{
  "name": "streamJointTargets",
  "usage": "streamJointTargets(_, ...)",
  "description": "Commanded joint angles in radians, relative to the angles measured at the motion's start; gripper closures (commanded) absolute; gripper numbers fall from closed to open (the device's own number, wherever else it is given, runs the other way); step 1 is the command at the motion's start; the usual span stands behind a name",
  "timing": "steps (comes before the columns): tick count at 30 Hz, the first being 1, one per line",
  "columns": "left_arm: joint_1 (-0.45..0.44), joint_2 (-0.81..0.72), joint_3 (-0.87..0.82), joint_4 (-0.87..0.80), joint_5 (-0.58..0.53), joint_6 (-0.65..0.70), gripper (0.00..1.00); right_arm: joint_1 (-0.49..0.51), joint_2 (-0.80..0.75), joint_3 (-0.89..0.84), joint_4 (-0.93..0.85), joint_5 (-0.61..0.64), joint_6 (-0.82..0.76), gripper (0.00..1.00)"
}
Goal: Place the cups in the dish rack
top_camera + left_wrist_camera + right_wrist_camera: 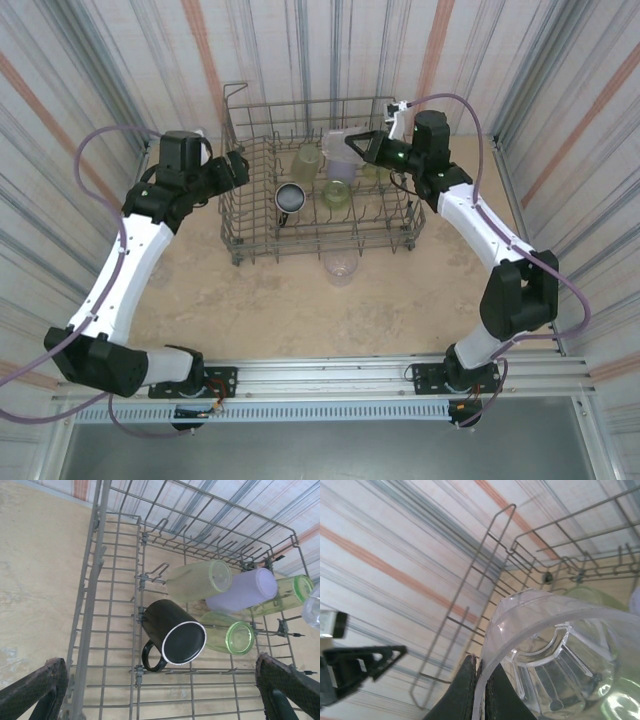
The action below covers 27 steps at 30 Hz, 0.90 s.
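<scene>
Top external view: the right end effector is clenched on the rim of a clear ribbed plastic tumbler, held over the far side of the large grey wire dish rack. In the right wrist view, its dark fingers pinch the tumbler's wall between them.

The left end effector hangs released with its jaws wide, just at the rack's left wall. In the left wrist view its fingers frame the rack floor.

Standing among the tines are a black mug with a shiny rim, three translucent yellow-green tumblers and a lavender tumbler. A second clear tumbler sits on the beige mottled tabletop, just in front of the rack's near edge.
</scene>
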Motion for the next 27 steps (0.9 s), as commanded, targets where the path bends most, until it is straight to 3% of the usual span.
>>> streamJointTargets(1,0.021,0.029,0.043,0.053,0.139,0.002,0.01,-0.012,0.048,0.002,0.182,-0.120,0.175,1.00)
streamJointTargets(6,0.036,0.091,0.078,0.116,0.314,0.017,0.01,-0.012,0.093,0.002,0.291,-0.180,0.277,1.00)
streamJointTargets(13,0.036,0.176,0.141,0.145,0.419,-0.029,0.01,-0.010,0.127,0.004,0.415,-0.231,0.374,1.00)
streamJointTargets(27,0.021,0.235,0.111,0.389,0.545,-0.300,0.01,0.016,0.180,-0.001,0.626,-0.252,0.543,1.00)
